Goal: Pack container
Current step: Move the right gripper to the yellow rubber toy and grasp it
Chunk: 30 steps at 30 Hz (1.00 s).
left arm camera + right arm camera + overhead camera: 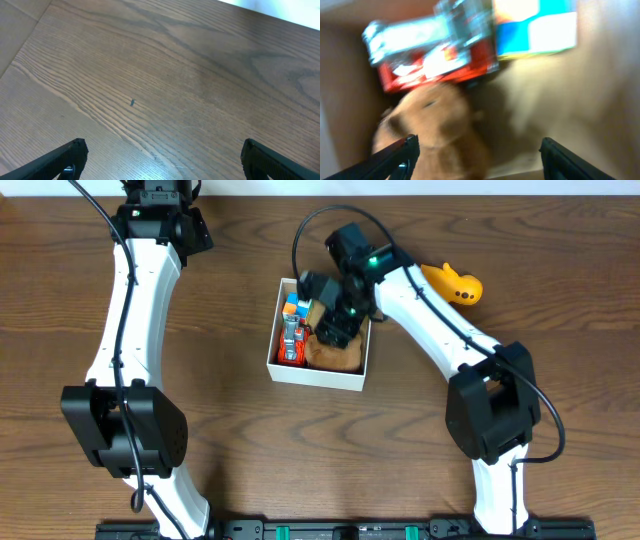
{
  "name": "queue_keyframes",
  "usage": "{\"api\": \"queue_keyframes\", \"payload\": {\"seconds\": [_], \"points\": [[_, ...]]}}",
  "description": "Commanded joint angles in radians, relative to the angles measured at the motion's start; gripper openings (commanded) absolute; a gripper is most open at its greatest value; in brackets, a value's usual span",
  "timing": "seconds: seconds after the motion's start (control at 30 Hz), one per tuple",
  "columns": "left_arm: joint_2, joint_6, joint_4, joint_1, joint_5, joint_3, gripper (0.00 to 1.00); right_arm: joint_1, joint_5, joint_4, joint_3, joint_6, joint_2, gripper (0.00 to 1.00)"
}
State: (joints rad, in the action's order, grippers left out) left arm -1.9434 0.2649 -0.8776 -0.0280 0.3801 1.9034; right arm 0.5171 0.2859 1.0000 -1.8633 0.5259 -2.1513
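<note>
The container is a shallow white box with a brown inside, standing mid-table. In it lie a red toy car, a blue, white and orange cube and a brown plush animal. My right gripper hangs open inside the box, just over the plush, with nothing gripped. The view is blurred. My left gripper is wide open over bare wood at the far left of the table.
A yellow toy lies on the table to the right of the box, beside the right arm. The wooden table surrounds the box on all sides.
</note>
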Motion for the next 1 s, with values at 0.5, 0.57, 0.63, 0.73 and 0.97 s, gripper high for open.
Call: {"api": "queue_keyframes", "payload": {"seconds": [0.5,0.57,0.63,0.73,0.97], "points": [[0.003,0.002,0.0,0.001,0.002,0.005,0.98,-0.387,-0.398,0.102,-0.125,0.03,0.019,0.86],[0.003,0.002,0.0,0.001,0.002,0.005,0.98,-0.43,-0.378,0.085,-0.12,0.057,0.019,0.86],[0.003,0.002,0.0,0.001,0.002,0.005,0.98,-0.472,-0.338,0.064,-0.113,0.075,0.019,0.86],[0.003,0.002,0.0,0.001,0.002,0.005,0.98,-0.532,-0.22,0.031,-0.085,0.123,0.019,0.88],[0.003,0.002,0.0,0.001,0.002,0.005,0.98,-0.591,-0.105,-0.069,0.068,0.229,0.019,0.94]]}}
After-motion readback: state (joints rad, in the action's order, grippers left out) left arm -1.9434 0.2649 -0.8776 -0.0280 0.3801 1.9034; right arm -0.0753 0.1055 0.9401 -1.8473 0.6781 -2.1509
